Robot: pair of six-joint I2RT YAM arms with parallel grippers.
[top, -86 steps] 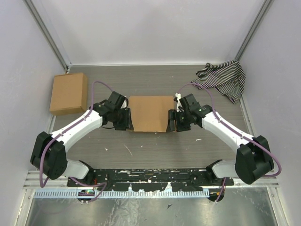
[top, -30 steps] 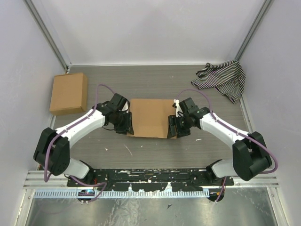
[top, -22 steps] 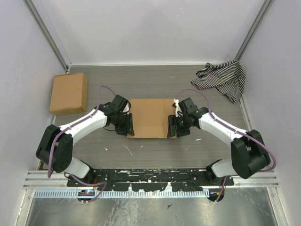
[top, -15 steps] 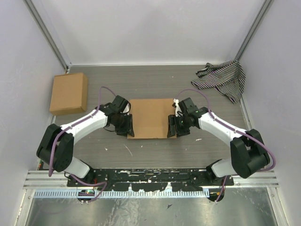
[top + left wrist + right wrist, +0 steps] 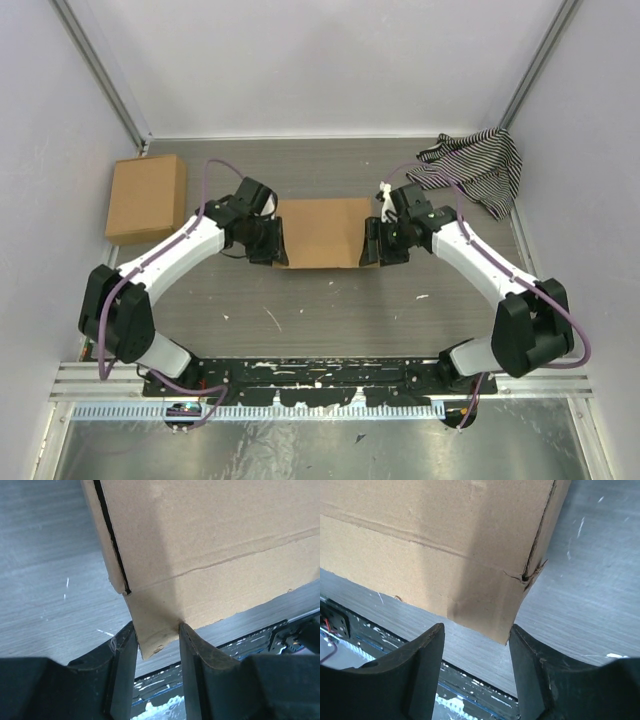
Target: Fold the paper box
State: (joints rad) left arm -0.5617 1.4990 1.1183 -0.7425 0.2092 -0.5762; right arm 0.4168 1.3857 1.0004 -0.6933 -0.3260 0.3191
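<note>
The paper box (image 5: pixel 320 232) is a brown cardboard mailer held up at its near edge over the table's middle, its lid side up. My left gripper (image 5: pixel 276 246) is at its near left corner. In the left wrist view, that corner of the box (image 5: pixel 200 540) sits pinched between both fingers (image 5: pixel 125 655). My right gripper (image 5: pixel 371 244) is at the near right corner. In the right wrist view, its jaws stand apart under the box's creased front wall (image 5: pixel 435 540). The torn corner touches only the right finger (image 5: pixel 530 660).
A larger ready-formed brown box (image 5: pixel 147 198) lies at the far left. A black-and-white striped cloth (image 5: pixel 475 168) lies bunched at the back right. The arms' black base rail (image 5: pixel 320 375) runs along the near edge. Grey walls close in the sides and back.
Both grippers and the paper box have moved away from the arm bases toward the back. The box now looks shorter from front to back.
</note>
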